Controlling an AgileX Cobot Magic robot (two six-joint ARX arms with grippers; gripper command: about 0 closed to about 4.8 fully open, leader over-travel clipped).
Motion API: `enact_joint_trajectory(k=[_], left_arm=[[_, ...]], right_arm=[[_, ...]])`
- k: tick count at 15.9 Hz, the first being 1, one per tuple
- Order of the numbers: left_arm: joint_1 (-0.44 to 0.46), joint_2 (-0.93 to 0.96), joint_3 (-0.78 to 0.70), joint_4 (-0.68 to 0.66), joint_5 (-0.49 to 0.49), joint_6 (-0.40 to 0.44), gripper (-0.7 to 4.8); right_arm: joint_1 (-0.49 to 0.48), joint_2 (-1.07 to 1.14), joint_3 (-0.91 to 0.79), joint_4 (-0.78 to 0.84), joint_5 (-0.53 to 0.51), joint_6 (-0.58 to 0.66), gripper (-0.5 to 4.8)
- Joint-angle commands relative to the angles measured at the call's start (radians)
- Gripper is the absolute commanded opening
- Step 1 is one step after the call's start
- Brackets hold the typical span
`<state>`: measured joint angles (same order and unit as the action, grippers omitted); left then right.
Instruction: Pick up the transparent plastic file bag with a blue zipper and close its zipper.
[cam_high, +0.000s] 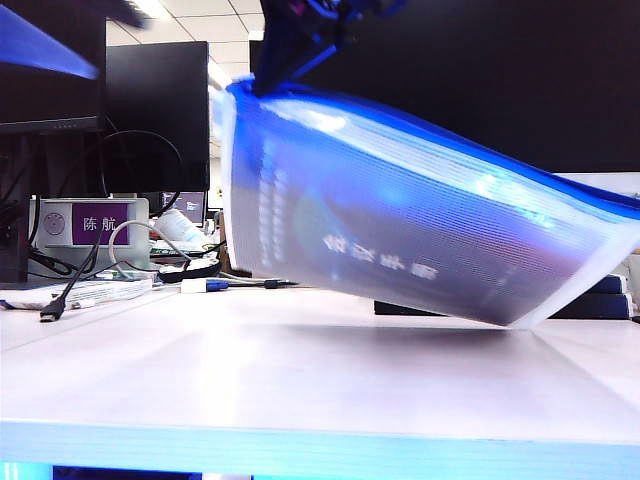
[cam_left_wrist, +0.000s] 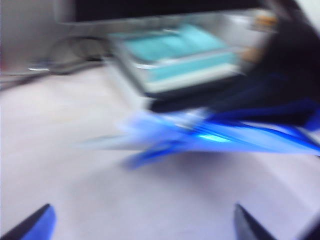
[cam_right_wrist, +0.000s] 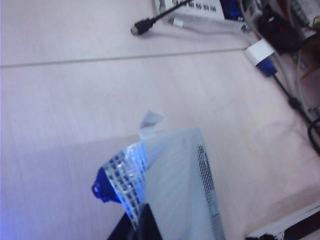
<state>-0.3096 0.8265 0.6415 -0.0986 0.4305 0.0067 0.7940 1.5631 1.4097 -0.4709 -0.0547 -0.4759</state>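
Our right gripper (cam_right_wrist: 137, 220) clamps the file bag's (cam_high: 400, 230) corner, lifting it; left gripper (cam_left_wrist: 142, 222) hangs open nearby, holding nothing.

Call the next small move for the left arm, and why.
Probably bring the open left gripper up to the zipper edge. The right gripper is shut on a corner of the file bag, which hangs tilted above the table; the left holds nothing.

Bare table (cam_high: 300, 370) lies open under the lifted file bag (cam_high: 420, 230); cables (cam_high: 70, 285) and stacked books (cam_high: 600, 300) crowd its back edge.
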Motion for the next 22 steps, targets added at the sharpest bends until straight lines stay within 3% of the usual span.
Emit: enact_joint_trajectory(k=[1,2,3,4,5,7,8,10,16,17,19,22], left_arm=[[-0.002,0.064,0.003,0.049,0.138,0.009,4.75],[-0.002,0.093,0.003,0.069,0.159,0.021,4.75],[-0.006,0.180,0.003,0.211,0.272,0.045,4.75],[-0.007,0.197,0.003,0.236,0.299,0.043,4.74],[-0.007,0.243,0.003,0.294,0.363,0.002,4.60],[-0.007,0.288,0.003,0.328,0.363,-0.023,4.47],[-0.008,0.309,0.003,0.342,0.363,-0.022,3.61],[-0.008,0.330,0.003,0.375,0.364,-0.023,2.79],[-0.011,0.345,0.003,0.482,0.352,-0.053,2.72],[-0.011,0.352,0.003,0.483,0.331,-0.067,0.66],[-0.011,0.360,0.003,0.481,0.322,-0.067,0.04],[-0.011,0.360,0.003,0.481,0.322,-0.067,-0.06]], right_arm=[[0.000,-0.008,0.022,0.019,-0.019,0.013,-0.01],[0.000,-0.008,0.023,0.022,-0.019,0.013,-0.01],[0.000,-0.008,0.026,0.035,-0.060,0.039,-0.01],[0.000,-0.008,0.026,0.039,-0.060,0.039,-0.01],[0.000,-0.008,0.026,0.046,-0.060,0.039,-0.01],[0.000,-0.008,0.026,0.057,-0.060,0.039,-0.01],[0.000,-0.008,0.026,0.061,-0.060,0.039,-0.01],[0.000,-0.008,0.026,0.060,-0.061,0.039,-0.01],[-0.001,-0.008,0.026,0.061,-0.105,0.072,-0.01],[0.000,-0.010,0.026,0.060,-0.105,0.084,-0.01],[0.000,-0.019,0.026,0.049,-0.108,0.084,-0.01],[0.000,-0.033,0.026,0.045,-0.108,0.084,-0.01]])
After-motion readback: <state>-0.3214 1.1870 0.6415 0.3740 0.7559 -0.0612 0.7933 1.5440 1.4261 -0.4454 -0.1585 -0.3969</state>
